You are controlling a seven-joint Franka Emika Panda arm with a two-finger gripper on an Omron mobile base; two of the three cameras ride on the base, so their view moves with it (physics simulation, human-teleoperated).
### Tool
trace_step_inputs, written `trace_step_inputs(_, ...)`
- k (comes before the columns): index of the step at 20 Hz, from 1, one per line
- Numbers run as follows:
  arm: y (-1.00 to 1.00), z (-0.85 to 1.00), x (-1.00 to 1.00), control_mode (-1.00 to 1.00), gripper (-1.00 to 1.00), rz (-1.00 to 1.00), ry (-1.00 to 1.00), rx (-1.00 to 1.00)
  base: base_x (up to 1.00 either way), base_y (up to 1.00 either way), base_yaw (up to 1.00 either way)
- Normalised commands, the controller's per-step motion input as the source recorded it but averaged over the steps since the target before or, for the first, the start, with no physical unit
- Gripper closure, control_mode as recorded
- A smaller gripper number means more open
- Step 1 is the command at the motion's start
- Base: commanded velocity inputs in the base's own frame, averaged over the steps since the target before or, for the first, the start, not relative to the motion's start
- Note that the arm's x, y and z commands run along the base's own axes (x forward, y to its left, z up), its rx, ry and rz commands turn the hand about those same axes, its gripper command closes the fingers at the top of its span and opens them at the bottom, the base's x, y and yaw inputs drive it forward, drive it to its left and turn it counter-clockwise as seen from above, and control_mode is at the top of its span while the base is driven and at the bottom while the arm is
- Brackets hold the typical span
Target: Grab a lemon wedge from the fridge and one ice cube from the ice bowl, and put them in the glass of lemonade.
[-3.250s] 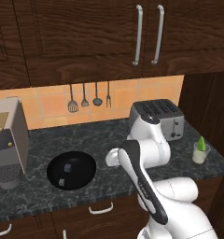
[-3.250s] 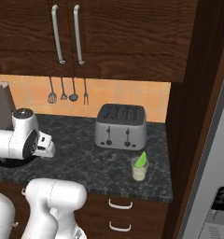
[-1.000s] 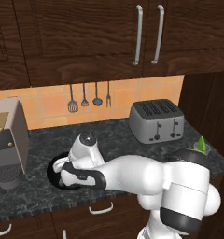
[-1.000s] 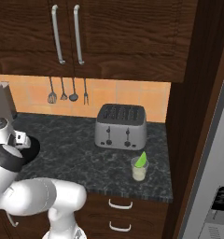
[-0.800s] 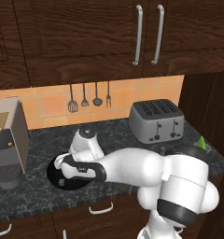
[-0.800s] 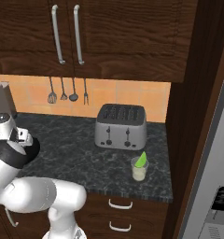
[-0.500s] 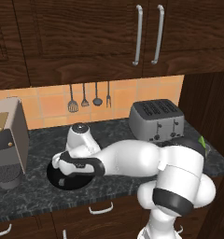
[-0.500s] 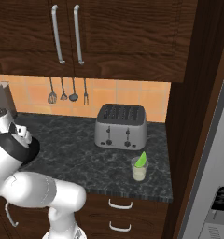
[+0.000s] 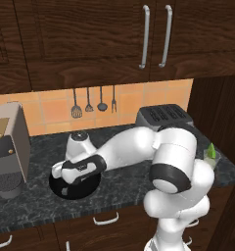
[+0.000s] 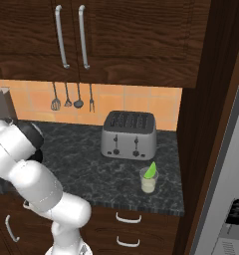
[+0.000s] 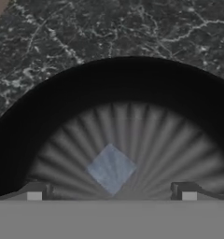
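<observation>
My gripper [image 11: 111, 192] points straight down into the ice bowl [image 11: 132, 88], open, with its two fingertips [image 11: 34, 191] wide apart. One pale blue ice cube [image 11: 111, 168] lies on the bowl's ribbed bottom between them, untouched. In the left base view my hand [image 9: 81, 166] hangs low over the ice bowl [image 9: 73, 186] at the counter's left. The glass of lemonade [image 10: 148, 181] stands at the counter's right front, with the lemon wedge [image 10: 150, 171] sticking up from it; both appear again as the glass [image 9: 210, 161] and wedge [image 9: 212, 150]. The fridge [image 10: 235, 164] is at the far right.
A silver toaster [image 10: 129, 134] stands against the tiled wall behind the glass. A coffee machine [image 9: 9, 147] sits left of the bowl. Dark wooden cabinets [image 9: 114, 39] hang overhead, and utensils [image 9: 92, 100] hang on the wall.
The arm has swung further left and lowered the hand over the ice bowl. The gripper has stayed open.
</observation>
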Motion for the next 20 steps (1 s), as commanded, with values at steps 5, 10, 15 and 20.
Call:
trace_step_inputs(5, 0.02, -0.12, 0.2, -1.0, -1.0, 0.02, 0.14, -0.02, 0.0, 0.0, 0.0)
trace_step_inputs(10, 0.03, -0.16, 0.0, -1.0, -1.0, 0.03, 0.02, 0.0, 0.0, 0.0, 0.0)
trace_step_inputs(15, 0.0, -0.09, 0.0, -1.0, -1.0, 0.01, 0.0, 0.0, 0.0, 0.0, 0.0)
trace_step_inputs(20, 0.0, -0.33, 0.0, -1.0, -1.0, 0.01, 0.0, 0.0, 0.0, 0.0, 0.0)
